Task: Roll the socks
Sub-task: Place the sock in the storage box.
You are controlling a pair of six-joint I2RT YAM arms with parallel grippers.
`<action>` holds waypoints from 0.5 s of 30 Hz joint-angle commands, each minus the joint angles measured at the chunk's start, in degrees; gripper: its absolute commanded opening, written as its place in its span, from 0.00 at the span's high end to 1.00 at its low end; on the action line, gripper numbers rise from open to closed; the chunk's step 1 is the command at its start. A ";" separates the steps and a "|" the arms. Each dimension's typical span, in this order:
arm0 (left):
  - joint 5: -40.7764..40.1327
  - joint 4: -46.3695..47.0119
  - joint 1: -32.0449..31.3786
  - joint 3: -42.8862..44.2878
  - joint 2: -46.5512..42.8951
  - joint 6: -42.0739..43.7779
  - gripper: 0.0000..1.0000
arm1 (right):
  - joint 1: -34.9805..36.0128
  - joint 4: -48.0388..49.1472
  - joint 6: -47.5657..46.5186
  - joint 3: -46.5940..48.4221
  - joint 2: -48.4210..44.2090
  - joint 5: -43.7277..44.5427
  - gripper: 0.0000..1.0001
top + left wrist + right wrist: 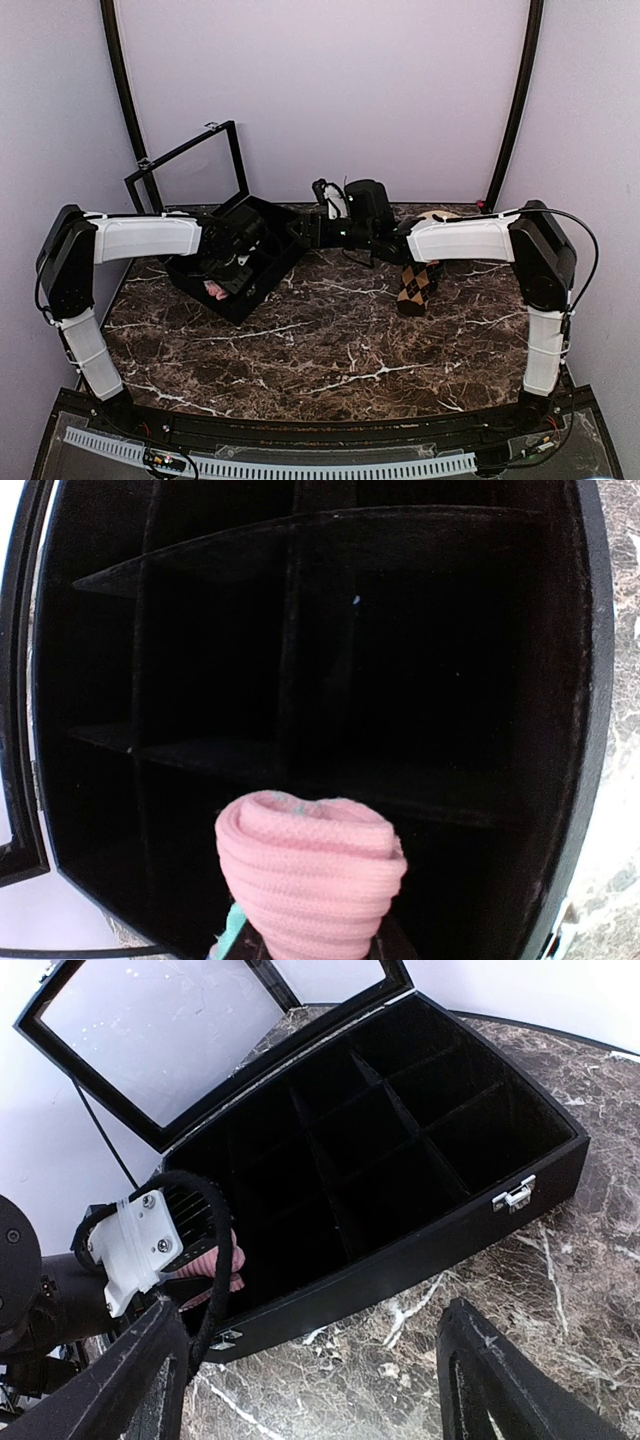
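While the left gripper [224, 277] is squeezed shut on the soft pink rolled-up sock [310, 875], the roll hangs over a corner pocket of the black box with little walls inside [450, 1230]. I cannot tell if the roll touches the bottom of the pocket yet. The right gripper [315, 1305] has its fingers wide apart and holds nothing. It sits just beside the front of the box, above the dark marble table [330, 350]. The box's clear lid [170, 1030] stands open at the back.

What could go wrong? The roll is only wound-up cloth. If the fingers let go too high, it may bounce, flop open and come undone. If it comes down on top of a thin wall and not inside the pocket, it may tip and end up half in one pocket and half in the next. If the arm pushes down too hard, it may shove the box across the smooth table toward the right gripper, which is close. The cloth may also catch on a finger and get pulled back out when the arm lifts.

The brown and black diamond-pattern sock [418, 285] lies on the table by the right arm, well apart from the box. I cannot tell if it is rolled, so the job may not be done.
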 commanded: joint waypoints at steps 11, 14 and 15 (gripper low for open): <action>8.74 3.94 0.06 -4.23 3.14 -7.43 1.00 | -0.82 3.25 -0.59 -1.36 -3.08 -0.36 0.21; 11.52 5.22 1.29 -5.34 3.19 -9.61 1.00 | -0.90 3.32 -0.67 -1.75 -3.46 -0.32 0.21; 12.13 5.30 1.40 -5.60 3.23 -10.09 1.00 | -0.93 3.34 -0.76 -1.93 -3.61 -0.28 0.21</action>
